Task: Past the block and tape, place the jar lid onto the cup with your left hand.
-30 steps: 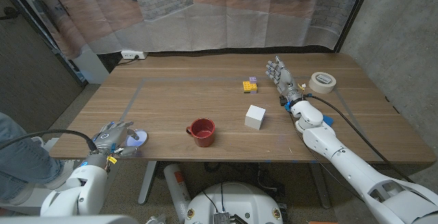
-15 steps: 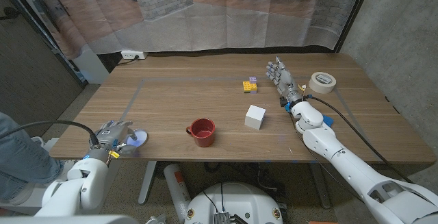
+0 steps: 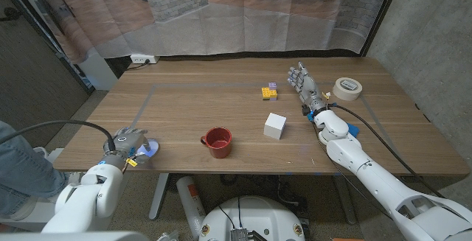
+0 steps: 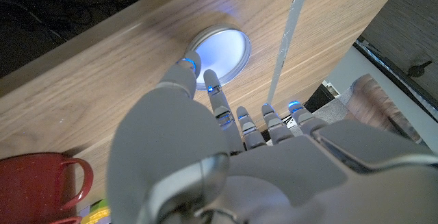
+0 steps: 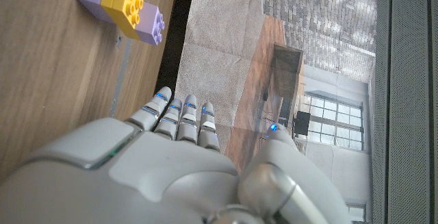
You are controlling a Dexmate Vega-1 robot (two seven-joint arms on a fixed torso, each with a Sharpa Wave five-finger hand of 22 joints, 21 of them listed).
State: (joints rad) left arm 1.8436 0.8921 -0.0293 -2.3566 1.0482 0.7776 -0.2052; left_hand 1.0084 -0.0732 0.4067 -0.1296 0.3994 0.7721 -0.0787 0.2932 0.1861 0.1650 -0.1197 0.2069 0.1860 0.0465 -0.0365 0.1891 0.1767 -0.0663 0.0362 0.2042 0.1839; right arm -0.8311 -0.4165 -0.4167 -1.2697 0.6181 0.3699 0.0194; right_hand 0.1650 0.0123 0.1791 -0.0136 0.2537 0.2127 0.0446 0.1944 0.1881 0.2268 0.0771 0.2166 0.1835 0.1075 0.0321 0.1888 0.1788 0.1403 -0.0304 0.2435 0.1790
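Hovering my left hand [image 4: 226, 148] over the jar lid [image 4: 220, 51] near the table's [image 3: 221, 101] front-left edge, fingers spread, holding nothing. Lid looks thin, light, stiff, probably slippery; pinch its rim. Red cup [image 3: 217, 141] stands well right.

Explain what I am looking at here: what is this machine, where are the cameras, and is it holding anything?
It is a two-armed robot at a wooden table. One camera looks down from its head; one sits on each wrist. The left hand reaches over a round silver jar lid, fingers at its rim, not yet gripping. The right hand holds nothing, fingers straight. Also on the table: a red cup, a white block, small yellow and purple toy bricks and a roll of pale tape.
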